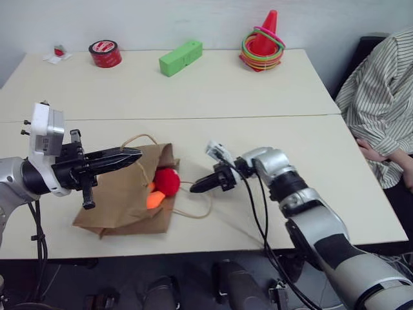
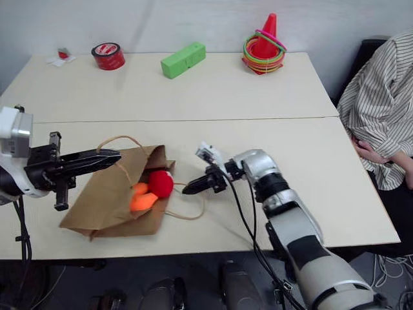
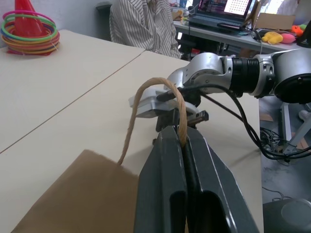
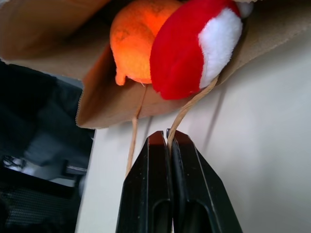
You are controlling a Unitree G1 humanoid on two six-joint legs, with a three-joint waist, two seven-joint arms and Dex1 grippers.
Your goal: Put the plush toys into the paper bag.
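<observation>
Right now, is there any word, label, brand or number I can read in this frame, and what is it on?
None can be read.
Red tape roll: white top label, print too blurred.
Small tag at the table's far corner: too small.
Laptop screen: contents too small.
Paper bag: plain, no print showing.

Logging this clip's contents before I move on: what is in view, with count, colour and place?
paper bag: one, brown, lying on the near table, mouth toward the right gripper
plush toys: two, orange and red with white, at the bag's mouth
tape roll: one, red, far table
block: one, green, far table
cone with rings: one, red, far table
person: one, striped shirt, seated beside the table
left gripper: shut on the bag's upper handle
right gripper: shut on the lower handle
</observation>
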